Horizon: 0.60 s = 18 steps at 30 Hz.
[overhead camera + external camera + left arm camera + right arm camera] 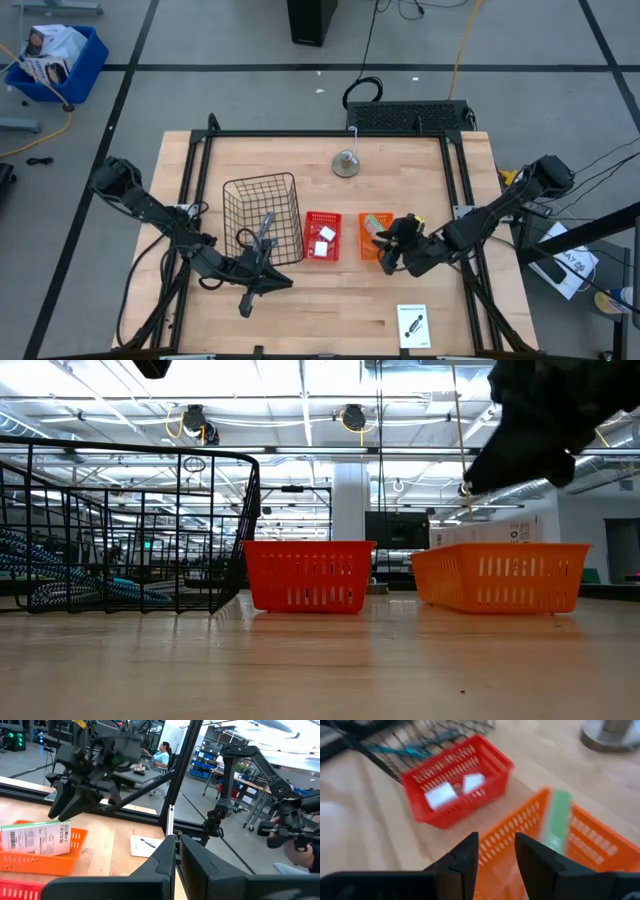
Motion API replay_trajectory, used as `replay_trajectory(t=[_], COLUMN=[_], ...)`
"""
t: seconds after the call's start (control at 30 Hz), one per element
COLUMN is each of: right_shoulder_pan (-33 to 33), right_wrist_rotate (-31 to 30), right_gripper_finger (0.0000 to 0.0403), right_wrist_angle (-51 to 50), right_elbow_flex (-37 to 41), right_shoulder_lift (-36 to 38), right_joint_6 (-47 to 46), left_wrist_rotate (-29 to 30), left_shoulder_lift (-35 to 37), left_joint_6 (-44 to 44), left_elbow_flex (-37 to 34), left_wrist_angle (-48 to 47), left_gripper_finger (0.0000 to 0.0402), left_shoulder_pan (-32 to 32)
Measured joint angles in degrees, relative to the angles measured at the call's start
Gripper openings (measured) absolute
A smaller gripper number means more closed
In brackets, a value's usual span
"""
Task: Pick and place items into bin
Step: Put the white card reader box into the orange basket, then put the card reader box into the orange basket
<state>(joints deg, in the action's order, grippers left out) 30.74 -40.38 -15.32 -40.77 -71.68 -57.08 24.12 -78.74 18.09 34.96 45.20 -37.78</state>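
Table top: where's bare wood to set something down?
Free: the back strip between the wire basket and the metal weight, and the front edge between the left gripper and white card. Crowded: the middle row, red bin, orange bin, right gripper.

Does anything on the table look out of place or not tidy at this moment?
Mostly tidy. One flat white packet lies alone near the table's front edge, outside every container. A packet in the orange bin stands tilted against its wall. The red bin and wire basket stand upright.
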Motion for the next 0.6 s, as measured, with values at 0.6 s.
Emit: replay_trajectory(t=[0.6], right_shoulder_pan=[9.92], right_wrist_rotate=[19.78], right_gripper_finger=[0.0102], right_wrist_angle=[14.03], right_elbow_flex=[-0.09], right_shoulder_lift=[4.57], right_joint_6=[2.08], left_wrist_rotate=[0.04], left_shoulder_lift=[0.00], left_joint_6=[1.32], left_elbow_flex=[0.00], left_wrist_angle=[-0.47], left_gripper_finger=[0.0031], left_shoulder_pan=[0.03])
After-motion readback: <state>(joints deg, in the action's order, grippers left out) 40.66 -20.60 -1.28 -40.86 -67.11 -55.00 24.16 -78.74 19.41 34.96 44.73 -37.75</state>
